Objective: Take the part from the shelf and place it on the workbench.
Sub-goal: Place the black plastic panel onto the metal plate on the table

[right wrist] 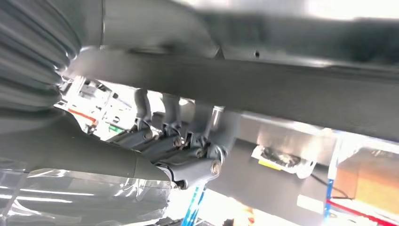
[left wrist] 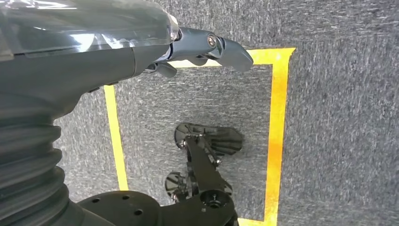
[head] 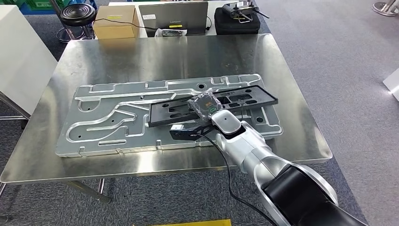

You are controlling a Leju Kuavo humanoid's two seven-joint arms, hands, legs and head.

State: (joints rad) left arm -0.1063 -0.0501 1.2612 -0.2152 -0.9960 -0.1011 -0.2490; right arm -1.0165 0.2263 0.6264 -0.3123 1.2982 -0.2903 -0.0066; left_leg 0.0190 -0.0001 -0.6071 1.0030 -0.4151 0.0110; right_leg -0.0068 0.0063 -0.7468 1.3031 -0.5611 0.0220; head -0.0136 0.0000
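The right hand [head: 205,106] is open at the black part [head: 212,106] over the workbench [head: 117,61].

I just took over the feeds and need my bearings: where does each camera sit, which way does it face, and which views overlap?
Head view: high on the body, looking forward and down at the steel workbench; the right arm reaches in, its right hand on the black part over the big metal plate.
Left wrist view: behind the left hand, arm hanging, facing carpet with yellow tape.
Right wrist view: behind the right hand, its fingers open at the black part.
Shared: head and right wrist views both show right hand and part.
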